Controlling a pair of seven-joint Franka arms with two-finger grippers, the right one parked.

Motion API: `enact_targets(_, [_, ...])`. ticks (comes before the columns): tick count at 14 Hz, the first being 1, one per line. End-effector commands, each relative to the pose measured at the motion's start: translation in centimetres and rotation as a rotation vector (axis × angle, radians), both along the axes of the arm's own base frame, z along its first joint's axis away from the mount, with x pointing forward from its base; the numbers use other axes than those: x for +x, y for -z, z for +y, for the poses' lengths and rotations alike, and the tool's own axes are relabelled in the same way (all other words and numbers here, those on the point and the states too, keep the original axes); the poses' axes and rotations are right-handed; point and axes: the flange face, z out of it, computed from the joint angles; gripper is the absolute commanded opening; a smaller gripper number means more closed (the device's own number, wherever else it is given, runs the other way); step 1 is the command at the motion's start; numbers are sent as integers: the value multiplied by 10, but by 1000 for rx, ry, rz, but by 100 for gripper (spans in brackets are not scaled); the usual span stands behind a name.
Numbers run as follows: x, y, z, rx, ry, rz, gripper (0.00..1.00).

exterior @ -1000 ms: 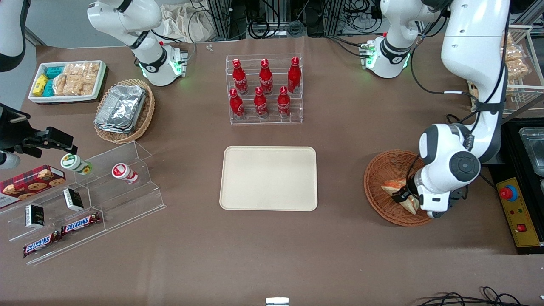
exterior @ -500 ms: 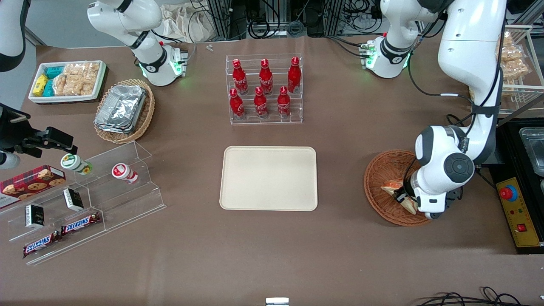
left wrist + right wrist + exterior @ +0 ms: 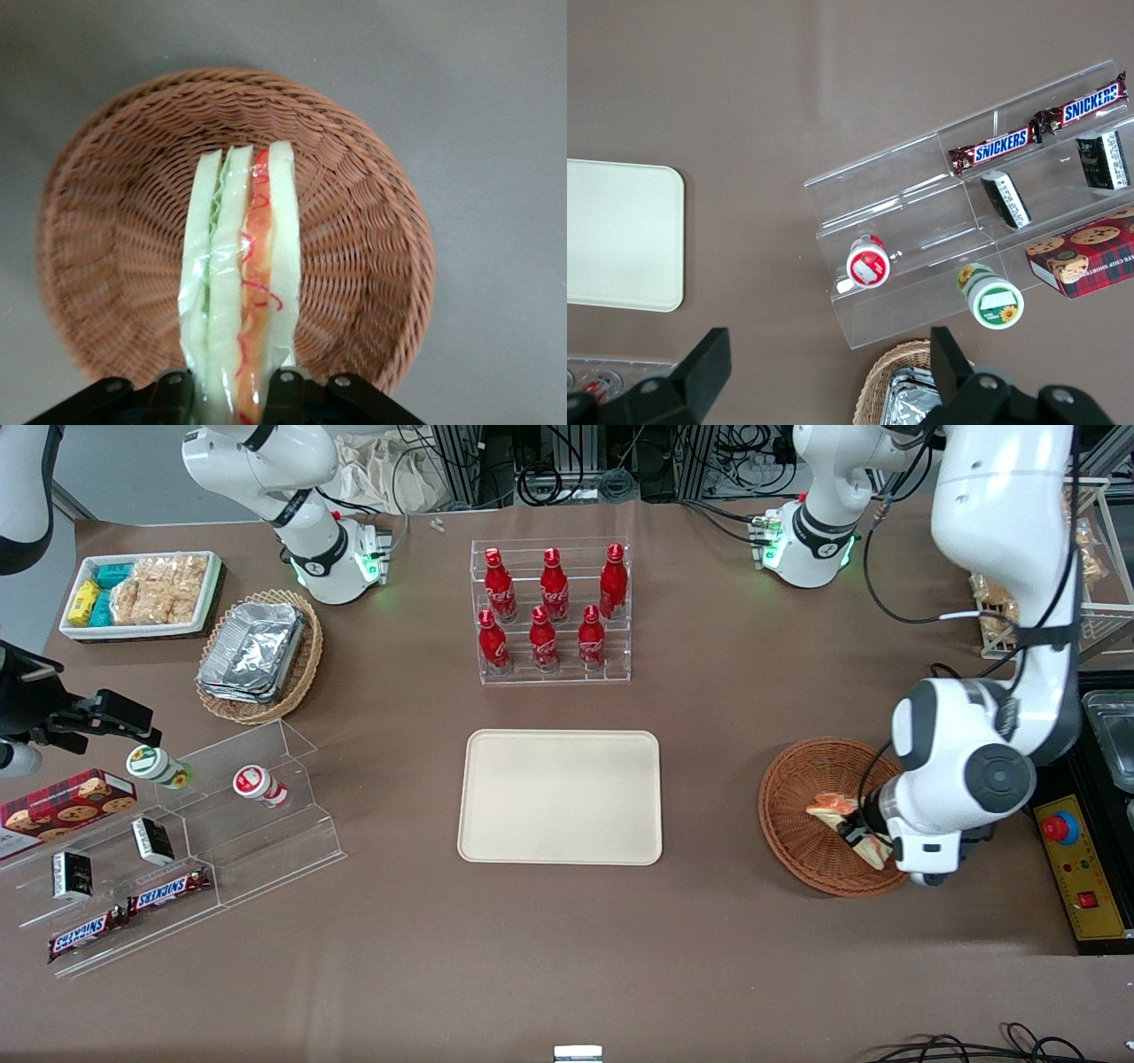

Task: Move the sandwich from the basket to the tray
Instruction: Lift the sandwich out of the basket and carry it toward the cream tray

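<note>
sandwich wedge (image 3: 239,283), clear-wrapped white bread with green and orange-red filling layers, sits pinched between the two black fingers (image 3: 283,390) of the left arm's gripper (image 3: 229,394), fingers closed in against its flat bread faces at one end. wedge held edge-up, filling stripes facing the wrist camera, lifted over the round reddish-brown woven wicker basket (image 3: 372,212); whether its tip touches the weave cannot be told. front view: same sandwich (image 3: 837,808) shows as a pale and orange bit poking out from under the white wrist of the arm, gripper (image 3: 861,836) low over the part of the basket (image 3: 797,815) nearer the working arm's end of the table.

flat rectangular cream-beige plastic tray (image 3: 560,797) with rounded corners and low rim lies mid-table, well apart from the basket, toward the parked arm's end from it, nothing on it. clear acrylic rack of red cola bottles (image 3: 549,611) stands farther from the front camera than the tray. lighter tan wicker basket with foil containers (image 3: 259,655) and white bin of bagged snacks (image 3: 142,593) lie toward the parked arm's end. clear stepped acrylic shelf (image 3: 177,850) there holds snickers bars (image 3: 133,908) and small jars.
</note>
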Motion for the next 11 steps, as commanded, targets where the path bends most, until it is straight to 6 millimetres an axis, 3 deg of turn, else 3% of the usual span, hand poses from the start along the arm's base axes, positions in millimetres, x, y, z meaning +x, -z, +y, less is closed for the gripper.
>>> enact_targets(1, [3, -56, -1, 9, 33, 39, 0])
enact_targets(4, [0, -117, -5, -3, 70, 37, 0])
enact_targets(6, [-2, -142, -28, -25, 96, 1, 0])
enact_targets(8, [-9, -146, -82, -41, 175, -11, 0])
enact_targets(9, [-15, -143, -114, -48, 226, -11, 0])
enact_targets(11, [-27, -132, -158, -51, 298, 0, 0])
